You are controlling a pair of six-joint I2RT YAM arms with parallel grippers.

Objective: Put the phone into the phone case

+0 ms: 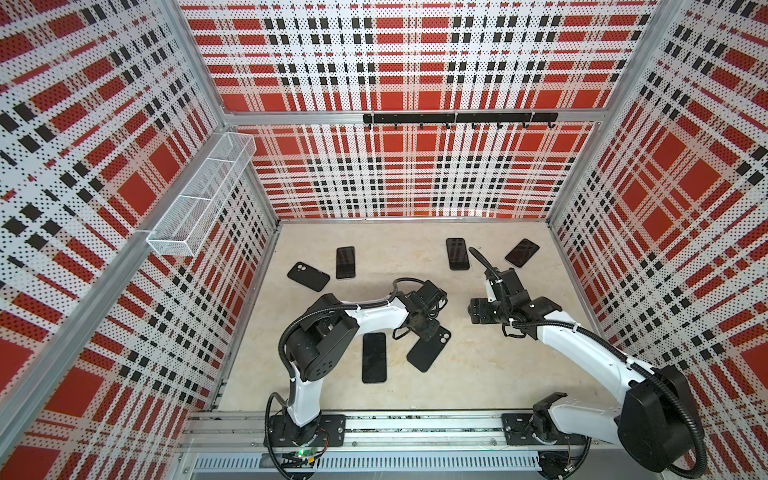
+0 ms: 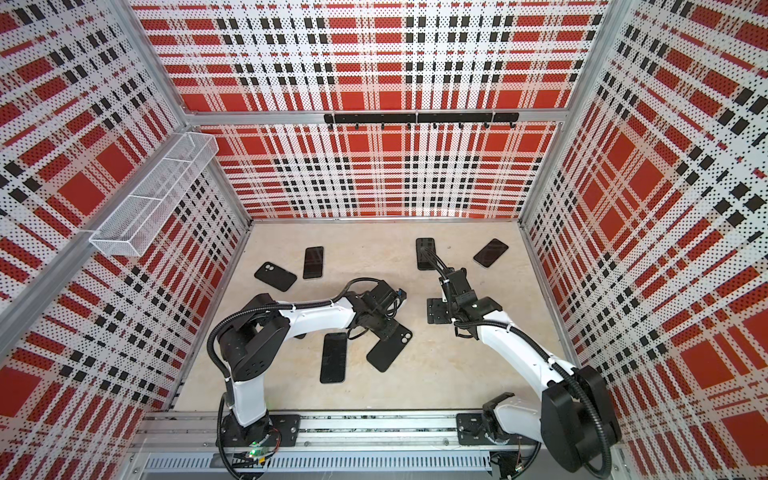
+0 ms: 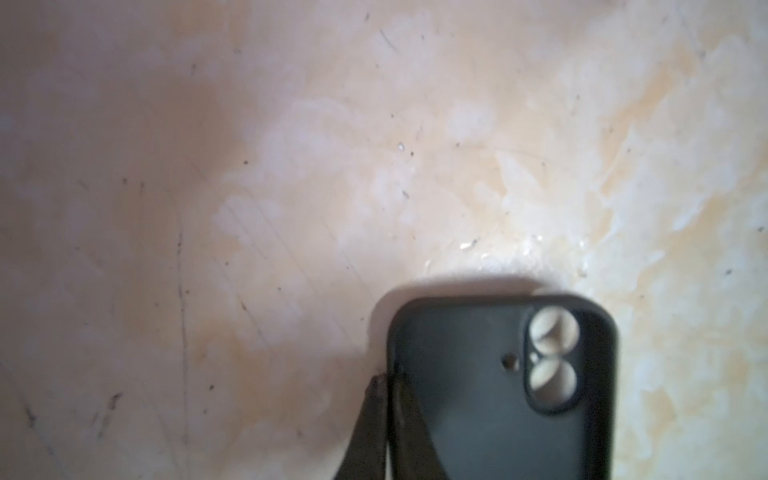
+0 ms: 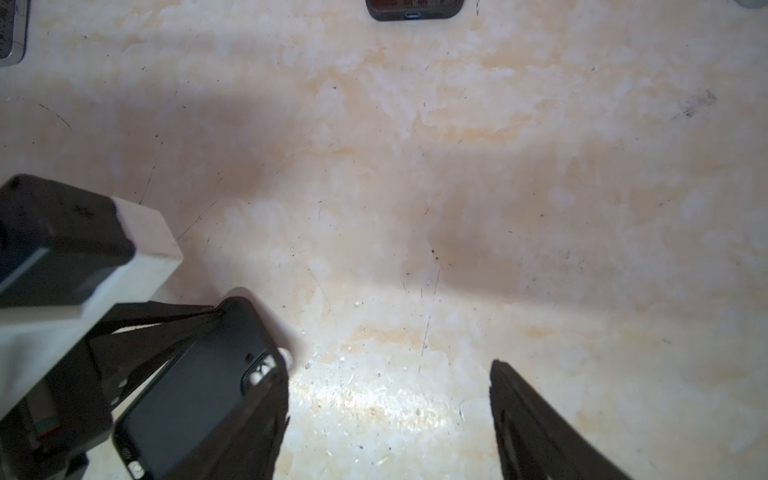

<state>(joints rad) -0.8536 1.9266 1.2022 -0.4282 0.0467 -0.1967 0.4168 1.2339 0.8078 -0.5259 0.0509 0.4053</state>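
The left hand (image 3: 388, 386) pinches the phone case (image 3: 469, 395) wall, lower centre of frame. The right hand (image 4: 388, 370) gapes wide above the surface (image 4: 415, 166).

the walls (image 1: 415, 62) wear a plaid of red, white and black, dotted all over with small holes. the table (image 1: 478, 374) is cream, marbled with pale orange and white patches and fine dark scratches. the phone case (image 3: 465, 365) is matt black, and cream shows through its round camera holes. the phones (image 1: 373, 357) are glossy black. the arms (image 1: 374, 313) are white with black joints and black cables. the basket (image 1: 199, 195) is white mesh, the hook rail (image 1: 457, 118) black, the base rail (image 1: 415, 424) silver grey.
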